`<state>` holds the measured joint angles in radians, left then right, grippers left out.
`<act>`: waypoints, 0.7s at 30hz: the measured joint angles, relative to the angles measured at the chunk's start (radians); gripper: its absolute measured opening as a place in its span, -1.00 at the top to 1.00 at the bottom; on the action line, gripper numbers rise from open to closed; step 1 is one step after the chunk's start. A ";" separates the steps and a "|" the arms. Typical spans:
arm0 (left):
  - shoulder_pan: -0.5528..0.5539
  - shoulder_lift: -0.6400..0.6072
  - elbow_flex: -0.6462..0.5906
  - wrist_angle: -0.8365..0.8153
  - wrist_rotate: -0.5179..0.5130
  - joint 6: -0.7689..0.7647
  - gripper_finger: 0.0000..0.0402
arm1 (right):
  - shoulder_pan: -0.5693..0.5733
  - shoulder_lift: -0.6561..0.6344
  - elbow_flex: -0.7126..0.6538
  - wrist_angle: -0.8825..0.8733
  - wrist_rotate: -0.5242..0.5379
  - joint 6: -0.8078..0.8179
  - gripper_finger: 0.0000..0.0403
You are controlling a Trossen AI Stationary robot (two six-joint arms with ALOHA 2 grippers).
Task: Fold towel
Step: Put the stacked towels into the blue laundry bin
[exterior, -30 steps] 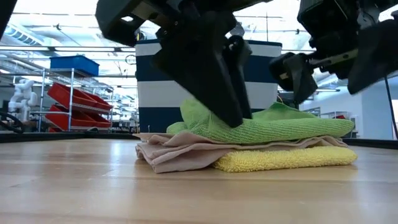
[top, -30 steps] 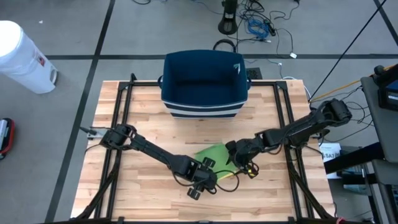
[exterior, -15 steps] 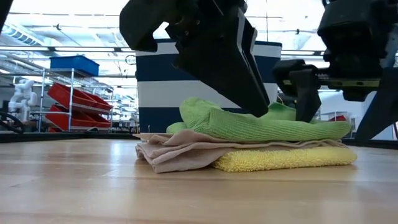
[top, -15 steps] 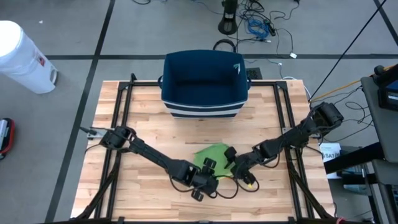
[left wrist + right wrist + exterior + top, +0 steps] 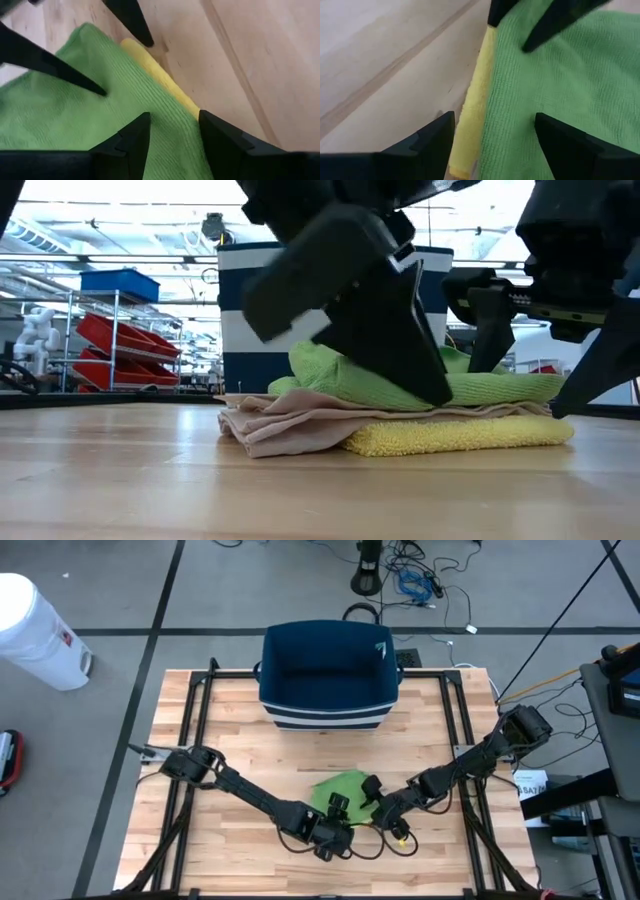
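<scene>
Three folded towels lie stacked on the wooden table: a green towel [image 5: 338,786] [image 5: 480,385] on top, a beige one [image 5: 290,425] in the middle and a yellow one [image 5: 460,435] at the bottom. My left gripper [image 5: 340,814] [image 5: 172,132] is open over the green towel's near right edge. My right gripper [image 5: 376,802] [image 5: 495,135] is open at the same corner of the stack, coming from the right. One of its fingers stands over the green towel and the other beyond the yellow edge [image 5: 472,110]. My left gripper slants down from the near left. One fingertip [image 5: 438,392] reaches the green towel's top near its right end; I cannot tell whether it touches. My right gripper has one fingertip [image 5: 101,91] at the green towel's top surface. The other fingertip [image 5: 148,42] stands off the stack beside the yellow towel's edge; nothing is pinched.
A dark blue basket [image 5: 328,675] with white stripes stands at the table's far middle, behind the stack. Bare wood lies to the left and near side of the stack. A black frame runs along the table's sides.
My right gripper has come down at the stack's right end. My left gripper has moved a little toward the table's right and lower over the green towel. The stack has stayed in place.
</scene>
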<state>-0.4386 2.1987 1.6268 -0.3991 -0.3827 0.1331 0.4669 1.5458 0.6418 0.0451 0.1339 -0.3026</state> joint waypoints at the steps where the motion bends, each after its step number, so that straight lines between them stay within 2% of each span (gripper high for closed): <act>1: -0.002 0.004 0.000 0.005 -0.013 0.008 0.13 | 0.002 0.006 0.000 0.005 0.002 0.002 -0.31; 9: -0.029 0.042 0.000 0.001 -0.064 0.034 0.13 | 0.013 0.102 0.001 0.074 0.006 0.006 -0.30; 14: -0.037 0.058 0.000 0.010 -0.085 0.033 0.02 | 0.017 0.153 0.003 0.128 0.100 0.028 -0.28; 17: -0.037 0.058 0.000 0.011 -0.090 0.023 -0.10 | 0.016 0.154 0.003 0.133 0.167 0.037 -0.15; 21: -0.032 0.058 0.000 0.009 -0.139 0.002 -0.25 | 0.014 0.157 0.003 0.131 0.210 0.047 0.21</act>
<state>-0.4709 2.2562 1.6268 -0.3903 -0.5215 0.1347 0.4814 1.7032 0.6444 0.1759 0.3438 -0.2554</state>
